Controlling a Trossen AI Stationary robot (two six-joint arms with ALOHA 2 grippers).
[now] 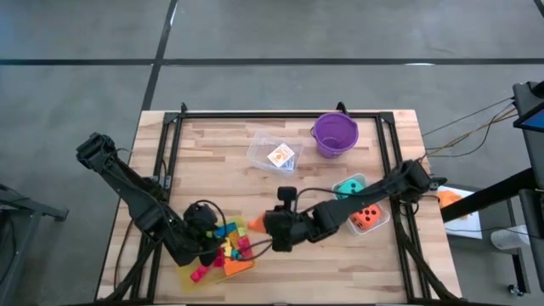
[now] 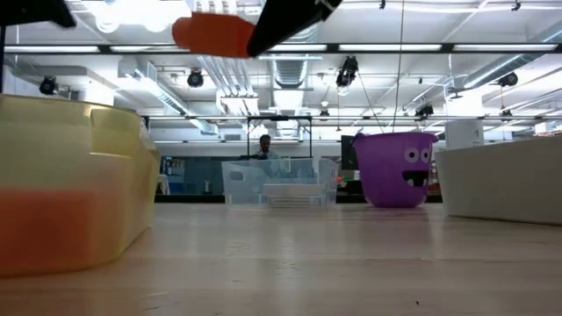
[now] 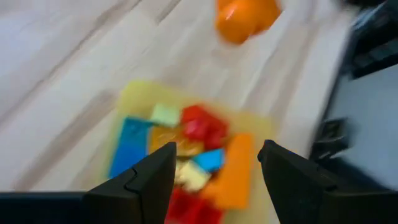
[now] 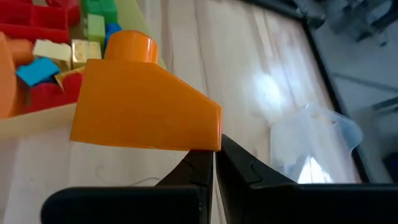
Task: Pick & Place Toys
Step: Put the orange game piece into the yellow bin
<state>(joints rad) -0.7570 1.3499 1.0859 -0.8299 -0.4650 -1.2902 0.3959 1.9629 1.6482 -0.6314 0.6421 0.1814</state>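
A flat yellow tray [image 1: 189, 278] at the table's near left holds several bright bricks [image 3: 186, 146]. My left gripper [image 3: 216, 165] hovers open above them with nothing between its fingers; it also shows in the high view [image 1: 211, 238]. Just right of the tray, my right gripper [image 4: 213, 163] is shut on an orange wedge piece [image 4: 143, 106] with a round stud on top. The wedge [image 1: 253, 225] hangs in the air beside the tray's far right corner and shows high up in the low view [image 2: 215, 35]. My right gripper pinches the wedge's thin lower corner [image 4: 202, 144] between its two fingertips. The fingers slant down from the table's right side. The wedge stands out past the fingertips, stud up, lifted clear of the table.
A purple bucket [image 1: 335, 133] stands at the far right. A clear tub [image 1: 274, 151] with a card pack sits at the far middle. Another clear tub [image 1: 375, 223] at the right holds a teal and an orange die. Black frame rails [image 1: 280, 114] line the table's edges.
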